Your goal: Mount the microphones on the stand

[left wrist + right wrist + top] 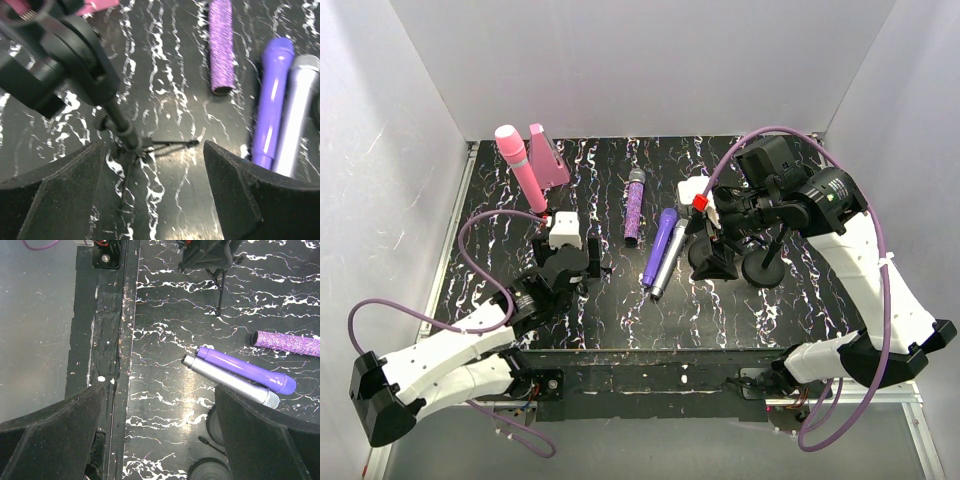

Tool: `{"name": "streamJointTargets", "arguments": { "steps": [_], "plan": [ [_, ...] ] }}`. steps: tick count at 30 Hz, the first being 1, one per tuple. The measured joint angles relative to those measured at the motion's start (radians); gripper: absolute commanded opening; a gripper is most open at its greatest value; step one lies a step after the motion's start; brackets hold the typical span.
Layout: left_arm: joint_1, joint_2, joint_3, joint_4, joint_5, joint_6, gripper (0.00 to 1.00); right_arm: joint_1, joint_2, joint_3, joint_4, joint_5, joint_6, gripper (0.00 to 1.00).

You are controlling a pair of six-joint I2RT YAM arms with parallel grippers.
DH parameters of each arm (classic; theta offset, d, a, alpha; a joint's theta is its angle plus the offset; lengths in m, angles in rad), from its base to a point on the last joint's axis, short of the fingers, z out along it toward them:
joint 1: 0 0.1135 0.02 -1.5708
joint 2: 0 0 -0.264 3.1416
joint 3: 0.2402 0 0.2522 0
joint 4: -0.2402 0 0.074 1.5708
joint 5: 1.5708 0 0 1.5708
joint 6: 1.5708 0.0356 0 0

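Table (620, 315): black slab with white marble-like veining, glossy enough to show glare; a scuffed black strip runs along its near edge.
Walls (640, 60): plain white panels on three sides.
Arms: white and black shells, each trailing a looped purple cable (788, 129).
Round-based stands (765, 268): two black stands with disc feet, close together under the right arm, just right of the loose microphones.
Tripod stand (131, 142): thin black legs and a knurled collar, topped by a bulky black clip (75, 45); it stands directly ahead of the left arm.
Pink wedge block (548, 158): matte, at the far left of the table, just behind the pink microphone.
Pink microphone (523, 168): plain, tilted up and away, its lower end at the tripod's clip.
Glittery purple microphone (634, 206): sparkly barrel with a silver mesh head, lying flat mid-table and apart from the others.
Plain purple microphone (245, 369): smooth and shiny, lying flat against the silver one.
Silver-grey microphone (227, 382): metallic sheen and mesh head, lying on the right side of the plain purple one.
Left gripper (155, 147): black padded fingers spread apart, holding nothing, with the tripod's legs seen between them.
Right gripper (160, 390): fingers wide apart and empty, above the table near the paired microphones.
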Motion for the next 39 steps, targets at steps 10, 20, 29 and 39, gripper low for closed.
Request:
{"name": "streamJointTargets", "arguments": {
  "steps": [10, 20, 29, 39],
  "plan": [
    [0.037, 0.134, -0.034, 0.259, -0.160, 0.136, 0.64, 0.000, 0.000, 0.000, 0.000, 0.000, 0.000, 0.98],
    [0.170, 0.208, -0.056, 0.418, -0.159, 0.158, 0.05, 0.000, 0.000, -0.002, 0.000, 0.000, 0.000, 0.98],
    [0.396, 0.184, -0.102, 0.541, 0.019, 0.243, 0.00, 0.000, 0.000, -0.012, 0.000, 0.001, 0.000, 0.98],
    [0.829, 0.336, -0.077, 0.771, 0.351, 0.301, 0.00, 0.000, 0.000, -0.012, 0.000, 0.001, -0.001, 0.98]
  ]
}}
